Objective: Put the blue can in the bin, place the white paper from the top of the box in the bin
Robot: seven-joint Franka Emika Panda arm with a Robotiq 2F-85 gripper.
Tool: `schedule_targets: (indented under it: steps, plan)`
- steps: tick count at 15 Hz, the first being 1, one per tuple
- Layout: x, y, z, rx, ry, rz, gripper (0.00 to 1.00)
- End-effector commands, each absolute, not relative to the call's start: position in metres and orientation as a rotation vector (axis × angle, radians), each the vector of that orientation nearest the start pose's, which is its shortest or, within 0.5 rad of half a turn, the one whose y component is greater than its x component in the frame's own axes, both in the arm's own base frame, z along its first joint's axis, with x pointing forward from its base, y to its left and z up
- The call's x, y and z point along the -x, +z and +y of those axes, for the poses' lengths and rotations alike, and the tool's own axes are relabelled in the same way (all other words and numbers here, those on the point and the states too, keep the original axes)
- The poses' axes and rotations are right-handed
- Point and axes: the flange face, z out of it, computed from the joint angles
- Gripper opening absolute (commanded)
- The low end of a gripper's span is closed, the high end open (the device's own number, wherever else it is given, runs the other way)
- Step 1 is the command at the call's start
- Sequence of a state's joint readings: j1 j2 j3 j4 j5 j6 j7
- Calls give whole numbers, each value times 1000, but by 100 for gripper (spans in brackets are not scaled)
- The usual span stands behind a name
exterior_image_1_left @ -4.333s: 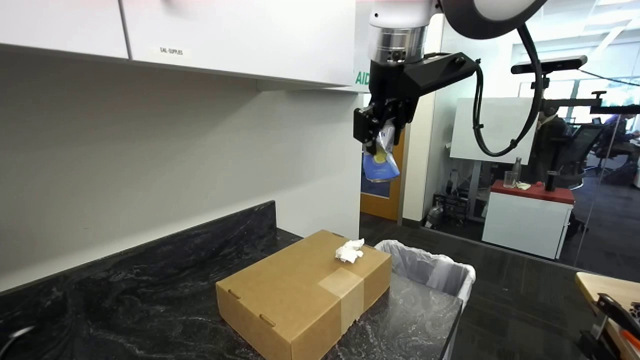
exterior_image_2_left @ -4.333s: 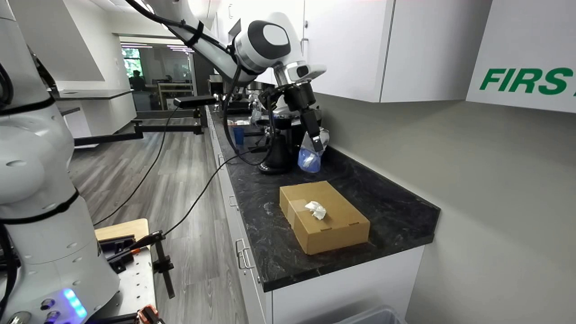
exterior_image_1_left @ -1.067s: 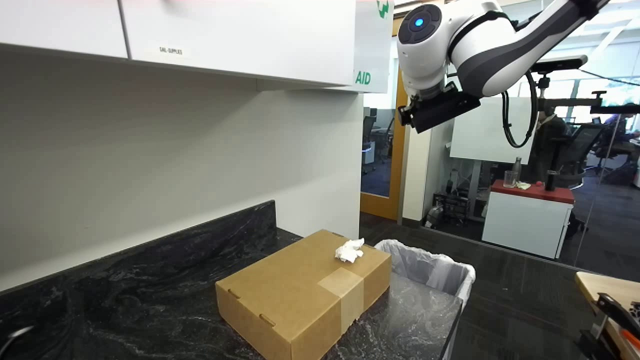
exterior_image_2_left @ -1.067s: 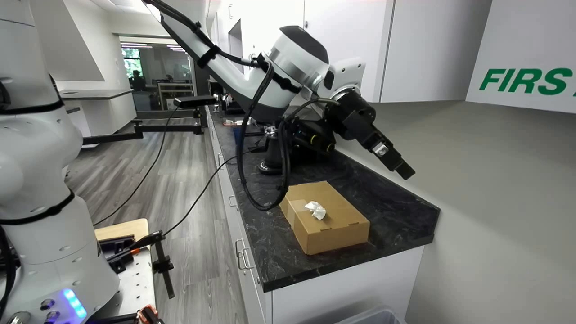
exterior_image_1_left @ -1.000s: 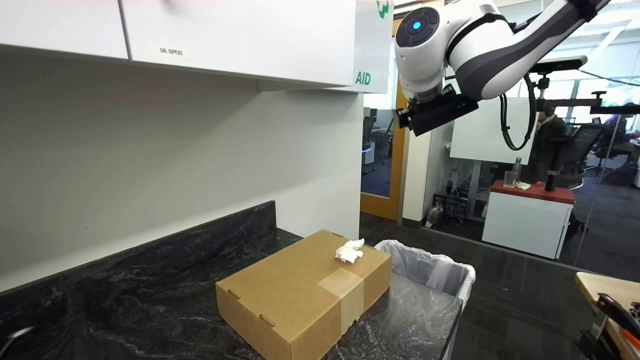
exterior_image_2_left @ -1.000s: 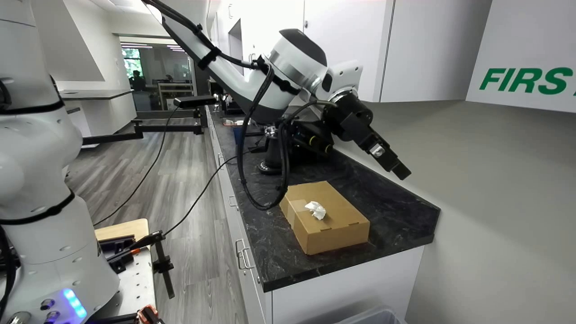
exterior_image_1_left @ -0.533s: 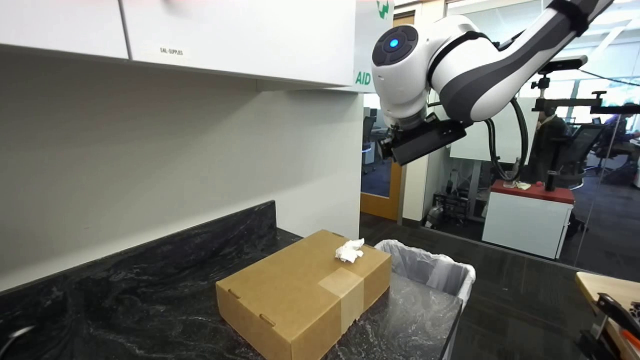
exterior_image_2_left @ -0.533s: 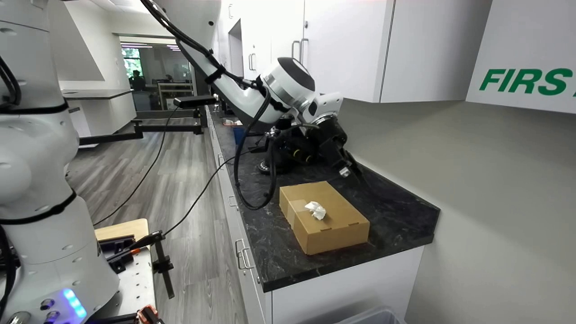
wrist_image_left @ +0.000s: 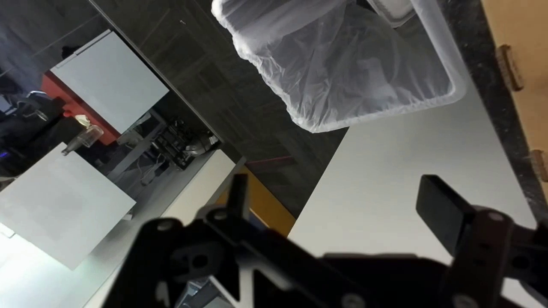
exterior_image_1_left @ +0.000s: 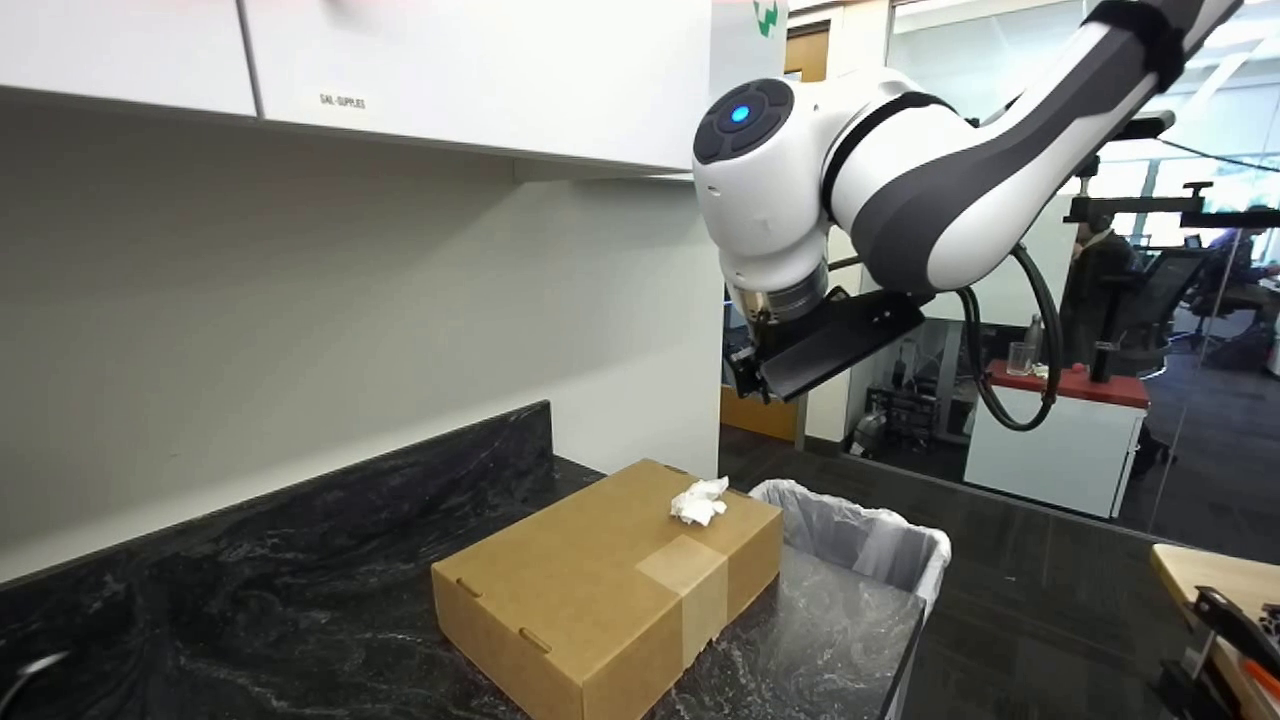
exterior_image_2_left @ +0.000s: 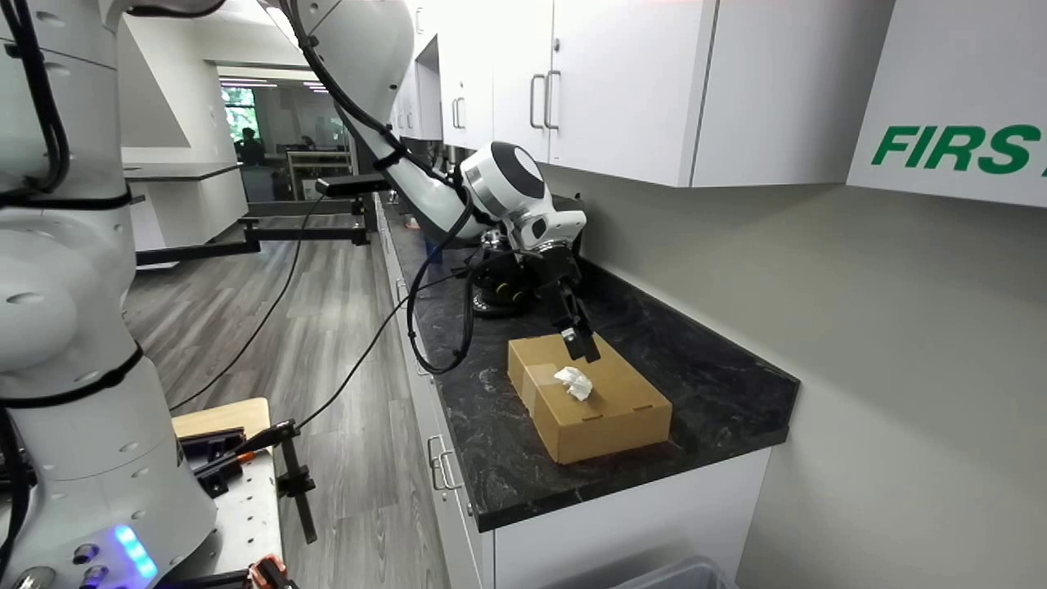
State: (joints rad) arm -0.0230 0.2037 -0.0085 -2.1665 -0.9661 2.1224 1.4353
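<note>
My gripper (wrist_image_left: 336, 201): spread wide, holding nothing, raised higher than the box (exterior_image_1_left: 570, 580)
White paper (exterior_image_2_left: 574, 382): crumpled, on top of the box, I'm not touching it
Bin (exterior_image_1_left: 855, 535): bag-lined, just beside the counter's (exterior_image_1_left: 290, 605) end

Matt cardboard box (exterior_image_1_left: 600, 585), crumpled paper (exterior_image_1_left: 699, 502)

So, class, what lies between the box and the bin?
In the wrist view, a strip of dark countertop lies between the box and the bin, with some white cabinet side showing.
</note>
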Motion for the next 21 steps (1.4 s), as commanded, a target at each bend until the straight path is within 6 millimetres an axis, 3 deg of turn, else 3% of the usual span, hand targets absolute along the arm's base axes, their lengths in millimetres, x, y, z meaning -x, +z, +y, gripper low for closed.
schedule_targets:
  steps: [1,4,9,10,15,21]
  plan:
    - [-548,306,-27,-2252,365,-848,100]
    - [-551,305,9,-2293,341,-710,100]
    - [-551,286,88,-2451,291,-522,100]
    - [-541,301,88,-2475,267,-501,100]
    - [-531,307,103,-2537,223,-396,100]
    - [-520,311,86,-2531,406,-225,100]
